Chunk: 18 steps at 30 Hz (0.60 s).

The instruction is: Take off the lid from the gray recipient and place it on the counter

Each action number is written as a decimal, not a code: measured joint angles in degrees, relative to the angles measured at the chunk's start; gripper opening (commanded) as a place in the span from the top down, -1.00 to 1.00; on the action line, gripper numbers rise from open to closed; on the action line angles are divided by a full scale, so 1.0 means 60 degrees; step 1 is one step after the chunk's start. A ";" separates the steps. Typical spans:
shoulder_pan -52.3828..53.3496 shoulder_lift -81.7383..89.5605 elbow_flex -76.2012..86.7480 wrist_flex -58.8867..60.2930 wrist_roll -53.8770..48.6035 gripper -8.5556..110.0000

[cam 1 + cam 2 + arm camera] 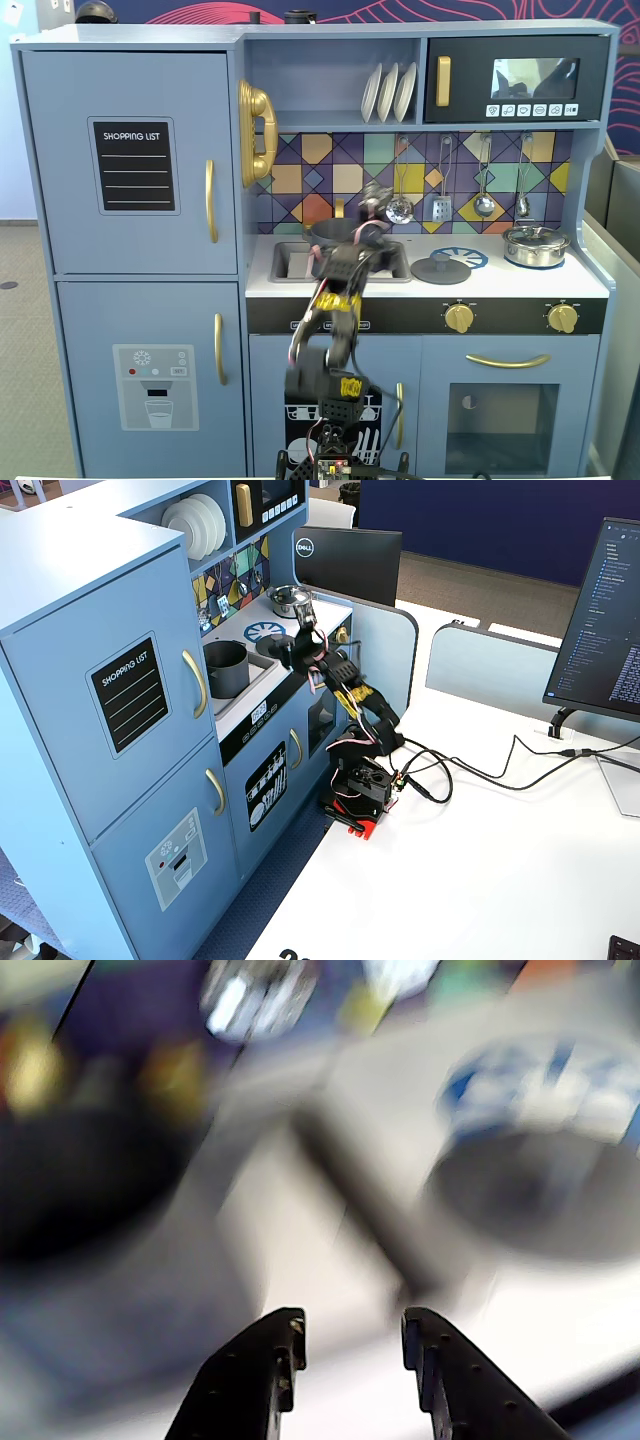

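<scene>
The arm's base (360, 790) stands on the white table (480, 880) in front of the toy kitchen, with cables trailing off to the right in a fixed view. From there the arm (335, 310) reaches up and over the front edge of the counter (500, 285). In the wrist view the gripper (352, 1332) shows two dark fingers (270, 1360) parted by a clear gap, with nothing between them; the hand is open and empty. That view is heavily blurred beyond the fingertips, so finer detail there cannot be read. In a fixed view the gripper (372, 205) sits above the sink recess (295, 262), just to the right of the pot (332, 235). The pot, dark gray, stands in the recess with its mouth uncovered; from the side it (227, 667) is upright and its interior is dark. The lid (441, 269), round, dark gray and with a small knob on top, lies flat on the counter to the right of the sink, apart from the gripper and overlapping the near edge of the blue-and-white burner print (464, 257). Farther right on the counter stands a shiny steel pan (536, 245) with its own lid on. On the back wall hang utensils (443, 205) against coloured tiles, and on the shelf above stand white plates (388, 92) beside the microwave (520, 78).
</scene>
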 measured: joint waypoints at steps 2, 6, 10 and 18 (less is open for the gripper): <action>-0.0469 0.1143 0.0732 0.1699 -0.0601 0.86; -0.1201 0.2813 0.2900 0.3311 -0.0688 0.83; -0.1875 0.3984 0.5186 0.4263 -0.1860 0.83; -0.2856 0.4922 0.8203 0.5083 -0.0923 0.78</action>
